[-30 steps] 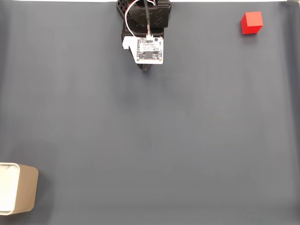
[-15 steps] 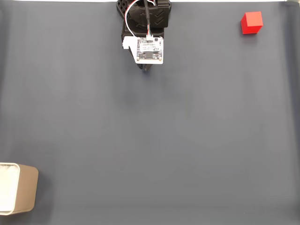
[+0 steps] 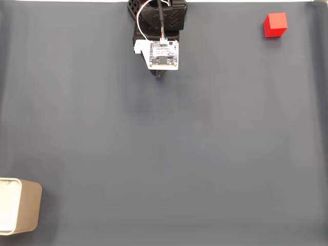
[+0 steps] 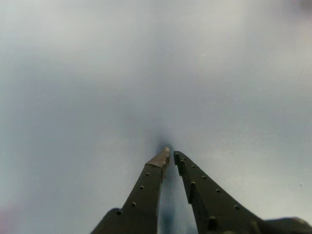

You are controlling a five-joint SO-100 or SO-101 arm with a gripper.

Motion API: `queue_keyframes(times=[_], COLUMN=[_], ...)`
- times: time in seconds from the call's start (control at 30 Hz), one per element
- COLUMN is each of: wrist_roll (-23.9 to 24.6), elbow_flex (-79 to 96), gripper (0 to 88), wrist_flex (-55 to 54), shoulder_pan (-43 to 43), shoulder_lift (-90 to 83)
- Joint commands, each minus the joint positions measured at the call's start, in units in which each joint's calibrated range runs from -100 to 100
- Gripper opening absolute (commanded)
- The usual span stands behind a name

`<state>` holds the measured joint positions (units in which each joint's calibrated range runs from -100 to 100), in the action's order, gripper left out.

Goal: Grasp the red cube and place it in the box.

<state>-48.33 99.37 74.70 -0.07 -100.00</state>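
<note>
Fixed view, looking straight down: dark grey mat point(image 3: 169, 154) across nearly the whole picture, with a thin white strip past its top edge. Black arm point(image 3: 159, 20) at the middle of the mat's top edge, folded over its own base, with white and red wires running down to a small white circuit board point(image 3: 163, 55) on top; print on the board too small to read, no brand or label legible anywhere. Box point(image 3: 20, 207) at the mat's bottom left corner, cut off by the picture's left edge, tan outer wall with a rounded corner, white inside showing at the left. Cube point(image 3: 275, 24) near the mat's top right corner, bright red, plain-faced, resting alone on the mat, well apart from the arm and far across the mat from the box. Just a dark tip of the gripper poking out below the board.

Wrist view: gripper point(image 4: 170, 155) rising from the bottom edge, two dark fingers point(image 4: 146, 195) dotted with small holes, converging toward the tips. Tips nearly pressed together, only a narrow slit between them, nothing pinched. Blurred pale grey surface beyond, darker patch just past the tips.
</note>
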Motion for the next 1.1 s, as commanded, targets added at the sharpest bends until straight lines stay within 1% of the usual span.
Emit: queue_keyframes(times=[0.0,0.23,0.7,0.8,0.83,1.07], wrist_roll=[0.7,1.0,0.4,0.6,0.8,1.0], elbow_flex=[0.5,0.5,-0.9,-3.1,-8.8,-19.6], gripper=[0.0,0.0,0.0,0.2,0.2,0.2], wrist_flex=[0.2,-6.3,-24.5,-27.0,-28.3,-30.7], shoulder_pan=[0.1,0.0,-2.3,-2.2,-1.8,-1.1], shoulder_lift=[0.1,0.1,1.3,3.5,8.6,18.2])
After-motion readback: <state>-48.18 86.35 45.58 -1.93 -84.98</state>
